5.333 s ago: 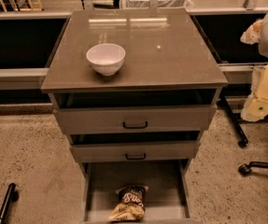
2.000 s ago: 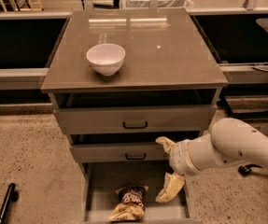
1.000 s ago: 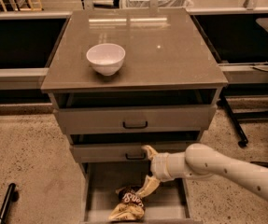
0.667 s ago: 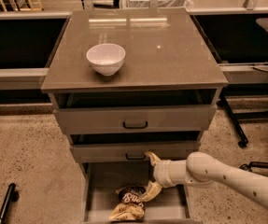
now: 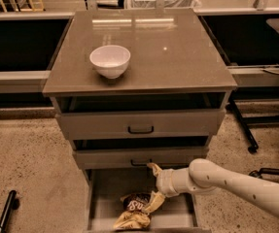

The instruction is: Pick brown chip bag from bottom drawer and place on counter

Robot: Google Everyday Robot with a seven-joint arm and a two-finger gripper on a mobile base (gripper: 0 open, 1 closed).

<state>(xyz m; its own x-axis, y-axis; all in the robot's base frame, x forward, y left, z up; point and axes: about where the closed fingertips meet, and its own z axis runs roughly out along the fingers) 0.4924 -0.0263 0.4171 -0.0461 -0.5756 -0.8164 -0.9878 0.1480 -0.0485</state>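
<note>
Low in the frame, right of centre, the hand [image 5: 154,186] is spread open, its lower finger touching the wrinkly brown chip bag [image 5: 133,210]. The bag lies on the flat grey floor of the bottom drawer [image 5: 96,198]. Nothing is gripped yet; lifting it to the glossy counter [image 5: 178,47] remains.

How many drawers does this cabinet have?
3: the top drawer under the counter, the middle drawer below it, and the bottom drawer, pulled out farthest, holding the chip bag, with the gripper open at it.
</note>
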